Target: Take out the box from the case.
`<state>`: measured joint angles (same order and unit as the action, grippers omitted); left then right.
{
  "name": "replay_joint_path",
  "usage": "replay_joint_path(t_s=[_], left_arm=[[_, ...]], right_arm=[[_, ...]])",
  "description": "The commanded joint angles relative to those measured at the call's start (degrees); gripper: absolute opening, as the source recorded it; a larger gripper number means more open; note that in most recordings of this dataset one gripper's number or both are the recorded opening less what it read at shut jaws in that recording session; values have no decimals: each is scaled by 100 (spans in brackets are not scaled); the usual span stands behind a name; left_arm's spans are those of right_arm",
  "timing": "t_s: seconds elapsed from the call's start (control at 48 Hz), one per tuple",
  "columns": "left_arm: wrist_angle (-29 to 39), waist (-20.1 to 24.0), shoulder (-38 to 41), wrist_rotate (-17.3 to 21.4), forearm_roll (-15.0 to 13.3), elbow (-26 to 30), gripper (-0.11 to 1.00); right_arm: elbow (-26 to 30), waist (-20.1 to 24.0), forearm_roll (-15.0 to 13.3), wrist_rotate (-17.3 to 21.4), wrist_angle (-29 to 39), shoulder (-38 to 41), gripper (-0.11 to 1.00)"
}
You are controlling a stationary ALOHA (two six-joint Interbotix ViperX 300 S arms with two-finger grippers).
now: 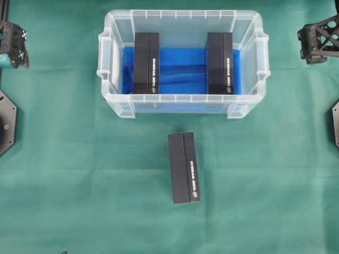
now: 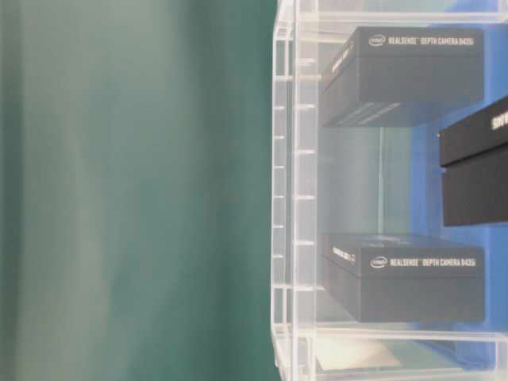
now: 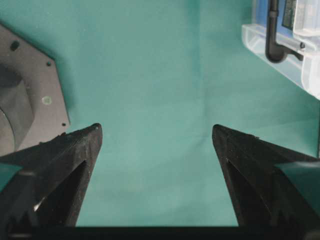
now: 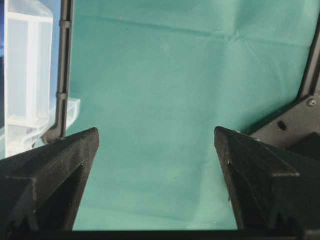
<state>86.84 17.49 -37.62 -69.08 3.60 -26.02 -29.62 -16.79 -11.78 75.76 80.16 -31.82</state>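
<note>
case [image 1: 180, 108]: two boxes inside | box [image 1: 184, 168]: outside, below front rim

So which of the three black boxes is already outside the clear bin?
The black rectangular cardboard box lying on the green cloth in front of the clear plastic bin; the other two sit inside on the blue lining.

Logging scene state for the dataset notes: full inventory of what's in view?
case: 1, clear plastic, rim handles, upper middle of table.
lining: 1, blue, on case bottom.
boxes in case: 2, black with white print, one at left, one at right, apart.
box on table: 1, black, in front of case, outside it.
table cloth: 1, green, covers table.
base plates: 2, black, at left edge and right edge.
left gripper: open, empty, left of case.
right gripper: open, empty, right of case.
</note>
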Motion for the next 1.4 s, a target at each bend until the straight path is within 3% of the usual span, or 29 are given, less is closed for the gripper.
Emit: replay_joint_path(t_s=[0.0,0.292,0.626,1.376], left_arm=[[-9,-9,26,26,26,97,91],[-35,-9,422,44,35,272,91],[-237,-132,1292,0,35,896,91],[-571,-545,3586,9,62,3120,90]], right_arm=[[53,-18,-9,9,-18,-18,91],[53,-18,9,9,-105,-18,91],[53,-18,18,9,-105,-9,91],[53,-18,9,-62,-132,-18,91]])
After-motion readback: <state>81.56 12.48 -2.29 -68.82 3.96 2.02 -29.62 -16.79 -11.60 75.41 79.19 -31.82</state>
